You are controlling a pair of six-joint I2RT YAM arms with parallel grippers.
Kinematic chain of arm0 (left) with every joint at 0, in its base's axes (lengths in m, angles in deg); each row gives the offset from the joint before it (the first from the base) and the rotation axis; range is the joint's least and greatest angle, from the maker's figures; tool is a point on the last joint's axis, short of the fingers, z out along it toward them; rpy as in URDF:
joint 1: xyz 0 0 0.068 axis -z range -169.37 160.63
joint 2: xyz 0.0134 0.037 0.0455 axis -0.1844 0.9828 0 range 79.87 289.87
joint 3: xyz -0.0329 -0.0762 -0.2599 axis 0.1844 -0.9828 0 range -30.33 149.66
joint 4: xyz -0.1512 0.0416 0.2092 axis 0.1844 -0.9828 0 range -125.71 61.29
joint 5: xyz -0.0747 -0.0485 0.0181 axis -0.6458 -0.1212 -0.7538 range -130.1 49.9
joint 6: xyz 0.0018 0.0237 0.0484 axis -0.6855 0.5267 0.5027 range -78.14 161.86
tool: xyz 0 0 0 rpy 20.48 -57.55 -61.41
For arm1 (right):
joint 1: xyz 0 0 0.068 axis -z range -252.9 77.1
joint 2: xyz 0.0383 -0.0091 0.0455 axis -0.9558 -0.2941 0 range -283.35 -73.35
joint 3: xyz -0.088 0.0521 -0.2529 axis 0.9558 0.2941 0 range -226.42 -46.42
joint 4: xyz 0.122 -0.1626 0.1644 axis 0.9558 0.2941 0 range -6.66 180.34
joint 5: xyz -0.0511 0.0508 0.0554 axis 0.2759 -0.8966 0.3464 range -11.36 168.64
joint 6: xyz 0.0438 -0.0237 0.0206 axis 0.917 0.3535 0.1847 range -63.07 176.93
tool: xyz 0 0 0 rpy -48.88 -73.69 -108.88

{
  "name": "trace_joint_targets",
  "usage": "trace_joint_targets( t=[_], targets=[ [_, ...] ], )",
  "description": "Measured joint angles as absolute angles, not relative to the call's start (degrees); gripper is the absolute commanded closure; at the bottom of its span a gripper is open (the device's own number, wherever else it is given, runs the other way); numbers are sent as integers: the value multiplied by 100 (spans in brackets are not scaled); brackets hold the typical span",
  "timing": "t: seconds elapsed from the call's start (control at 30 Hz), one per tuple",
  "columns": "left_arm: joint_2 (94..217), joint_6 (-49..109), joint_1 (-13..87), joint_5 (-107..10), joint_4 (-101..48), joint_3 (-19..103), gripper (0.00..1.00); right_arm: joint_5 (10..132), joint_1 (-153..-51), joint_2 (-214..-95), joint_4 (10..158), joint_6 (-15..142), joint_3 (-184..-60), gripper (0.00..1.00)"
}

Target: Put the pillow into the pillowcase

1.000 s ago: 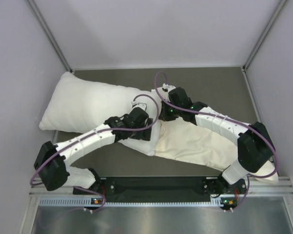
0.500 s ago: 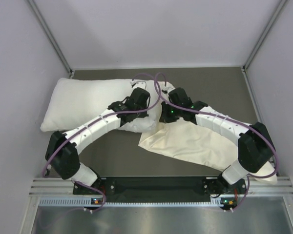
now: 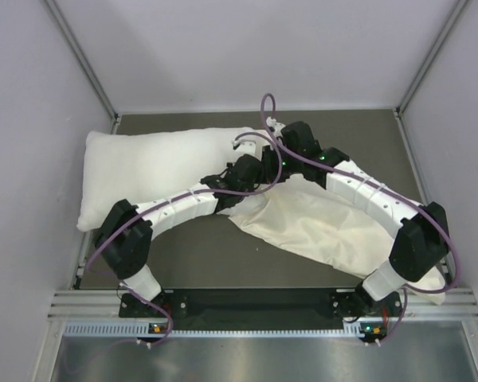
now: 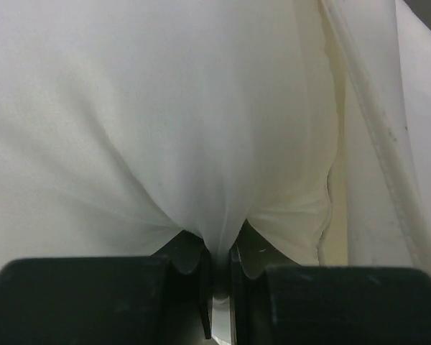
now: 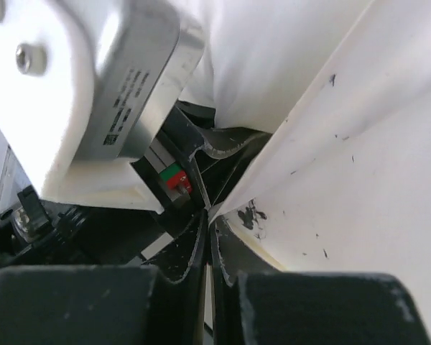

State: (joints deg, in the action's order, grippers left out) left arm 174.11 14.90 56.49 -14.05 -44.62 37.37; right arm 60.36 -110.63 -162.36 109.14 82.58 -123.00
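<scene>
The plump white pillow [image 3: 151, 167] lies across the left half of the table, its right end by the middle. My left gripper [image 3: 253, 163] is shut on a pinch of the pillow's fabric [image 4: 165, 108] at that right end. The limp cream pillowcase [image 3: 327, 231] spreads from the middle to the near right. My right gripper [image 3: 269, 167] is shut on the pillowcase's left edge [image 5: 359, 165], held up right beside the left gripper. The pillowcase hem [image 4: 388, 180] hangs just right of the pinched pillow.
Pale enclosure walls close in the dark table [image 3: 350, 143] on the left, back and right. A metal rail [image 3: 263, 306] with both arm bases runs along the near edge. The left wrist's pale housing [image 5: 93, 86] sits close against my right fingers.
The left gripper left the pillow's near corner, moved back to its right end and shut on the fabric. The pillow's left end shifted slightly nearer. The right gripper carried the pillowcase edge slightly farther back.
</scene>
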Motion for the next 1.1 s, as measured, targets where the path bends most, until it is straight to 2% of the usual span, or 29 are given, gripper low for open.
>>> trace_joint_targets(
  t=[0.37,0.87,1.07,1.1],
  targets=[
    [17765,1317,5711,-1156,-3878,3693,100,5782,-10648,-16332,11244,8459,-12536,100],
    [17704,784,4795,-2586,-3994,3888,100,5374,-10561,-15941,10868,8831,-12278,99],
    [17911,642,4447,-2988,-4097,4209,100,5319,-10556,-15803,10667,8909,-12064,97],
    [17977,642,4439,-3003,-4166,4312,100,5288,-10550,-15803,10645,8922,-12048,92]
  ],
)
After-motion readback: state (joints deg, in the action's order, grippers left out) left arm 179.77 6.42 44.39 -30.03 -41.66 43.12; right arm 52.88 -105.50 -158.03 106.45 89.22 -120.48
